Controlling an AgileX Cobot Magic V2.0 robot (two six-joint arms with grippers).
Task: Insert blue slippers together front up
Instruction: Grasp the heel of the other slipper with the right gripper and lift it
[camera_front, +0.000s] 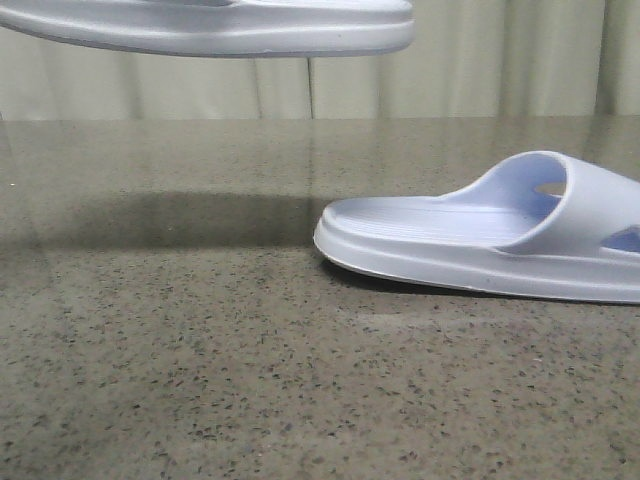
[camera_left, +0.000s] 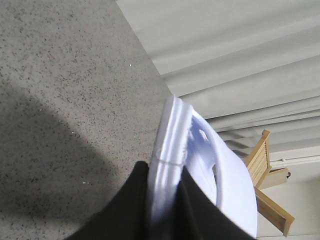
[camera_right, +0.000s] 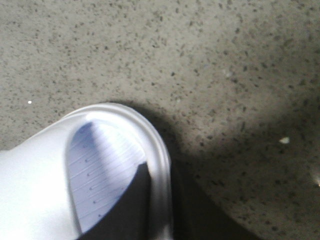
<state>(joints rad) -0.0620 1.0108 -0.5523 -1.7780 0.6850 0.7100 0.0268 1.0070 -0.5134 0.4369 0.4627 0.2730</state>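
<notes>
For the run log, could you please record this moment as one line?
left claw: shut on raised pale blue foam slipper | right claw: shut on second slipper's rim, resting on speckled stone table | slippers apart

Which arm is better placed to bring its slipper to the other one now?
Left. Its slipper hangs in the air, free to move. The right slipper lies on the table as a steady target, gripped at its edge.

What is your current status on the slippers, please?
Left fingers clamped on raised slipper. Right fingers gripping slipper on table. Slippers apart, nothing between them.
</notes>
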